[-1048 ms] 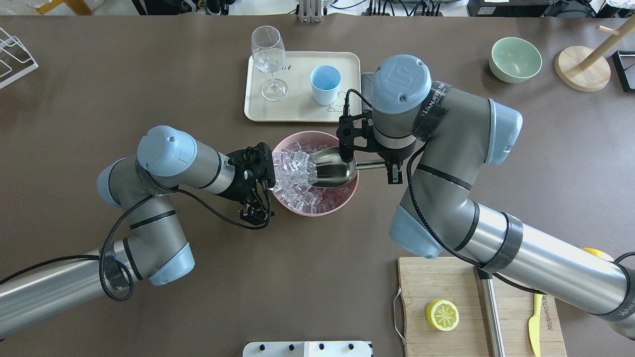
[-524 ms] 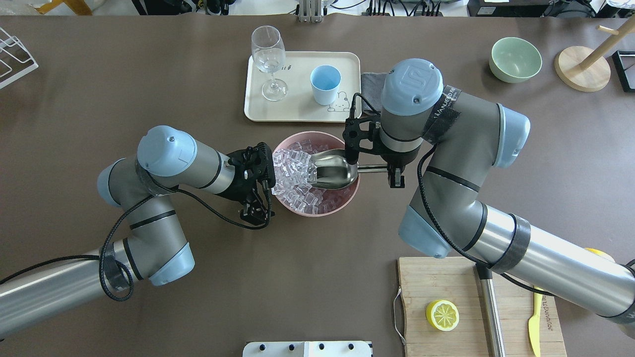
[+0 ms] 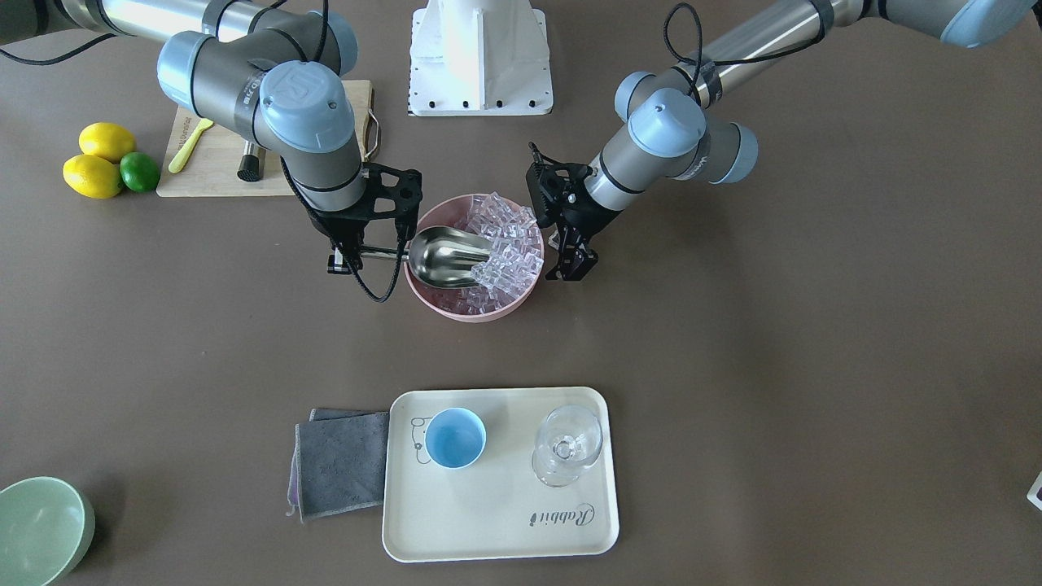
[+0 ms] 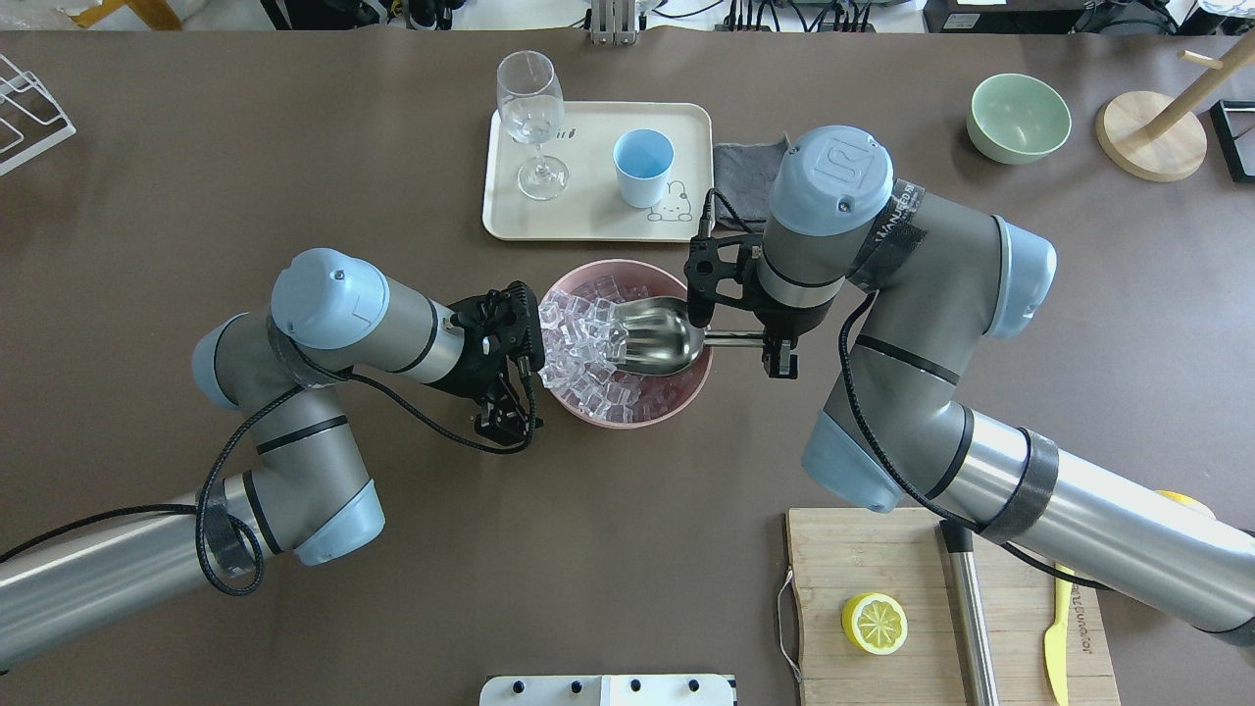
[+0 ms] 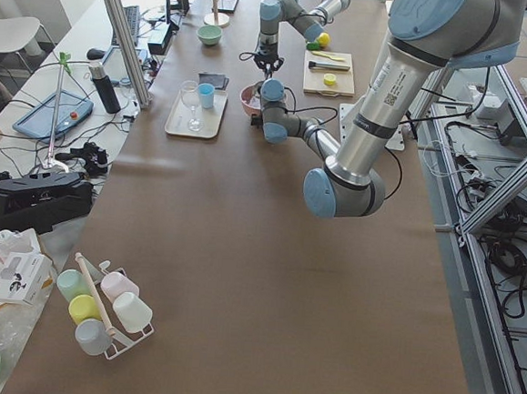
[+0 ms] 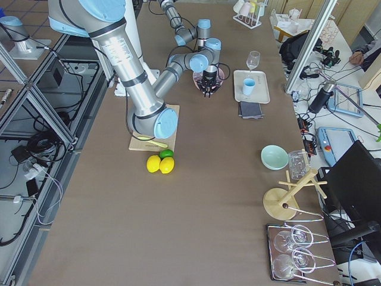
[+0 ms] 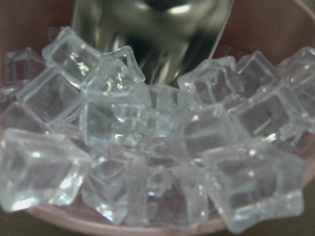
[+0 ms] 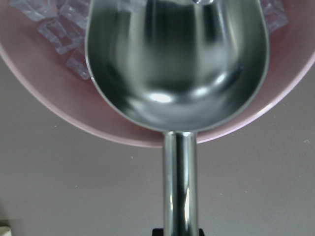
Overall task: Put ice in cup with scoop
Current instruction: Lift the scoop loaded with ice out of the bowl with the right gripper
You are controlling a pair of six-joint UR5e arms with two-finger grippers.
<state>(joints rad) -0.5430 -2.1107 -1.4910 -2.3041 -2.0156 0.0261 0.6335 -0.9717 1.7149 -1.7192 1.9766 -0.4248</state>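
- Starting nearest the robot: cutting board (image 4: pixel 863 559) with a lemon half (image 4: pixel 874 623) and a yellow knife (image 4: pixel 1057 637). The board has lettering, too small to read. Judged parked, not part of this step.
- Right arm: joint cap (image 4: pixel 841 152) shows the UR logo. The tape band (image 4: pixel 887 230) has white letters, not legible in full.
- Mid-table: pink bowl (image 4: pixel 627 420) heaped with the ice (image 4: pixel 588 348). Right gripper (image 4: pixel 775 345) is clamped on the handle of the scoop (image 4: pixel 657 338). Trough is open side up, mouth against the heap, and looks bare in the wrist view. Judged mid-dig, held low so cubes can slide in.
- Left gripper (image 3: pixel 572 264) sits just beside the bowl's left rim (probably bracing against the push). Its fingers are spread; cannot tell whether they touch the bowl.
- Farthest: tray (image 4: pixel 588 221) holds the cup (image 4: pixel 643 167), upright and empty, beside a stemmed glass (image 4: pixel 531 118). Tray reads "Rabbit" (image 3: pixel 562 517), with a cartoon figure printed by the cup.
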